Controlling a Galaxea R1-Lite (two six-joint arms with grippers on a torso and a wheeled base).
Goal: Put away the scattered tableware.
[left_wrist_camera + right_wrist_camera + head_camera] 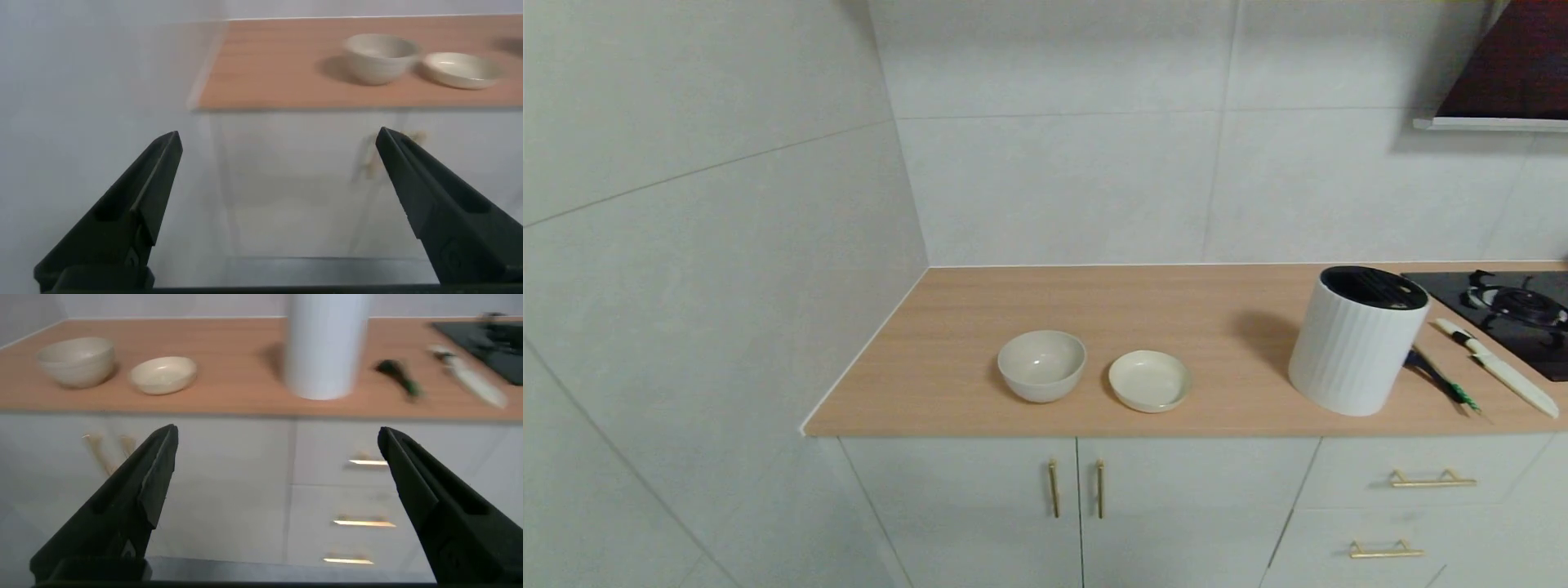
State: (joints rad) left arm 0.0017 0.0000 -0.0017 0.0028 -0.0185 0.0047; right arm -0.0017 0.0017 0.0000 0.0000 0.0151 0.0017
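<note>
A cream bowl [1041,365] sits on the wooden countertop [1176,302], with a shallow cream dish [1149,380] just to its right. A white ribbed cylinder holder [1356,340] with a dark slotted top stands further right. Beside it lie a black-handled utensil with green marks [1443,379] and a white-handled knife [1496,367]. My left gripper [278,147] is open, held low in front of the cabinets, with the bowl [380,57] and dish [462,69] beyond it. My right gripper [278,441] is open too, below the counter front, facing the holder [325,345], bowl [77,360] and dish [164,374].
A gas hob [1515,310] occupies the counter's far right, under a dark range hood [1507,69]. Tiled walls close the left side and back. Below the counter are cabinet doors with gold handles [1076,488] and drawers [1432,478].
</note>
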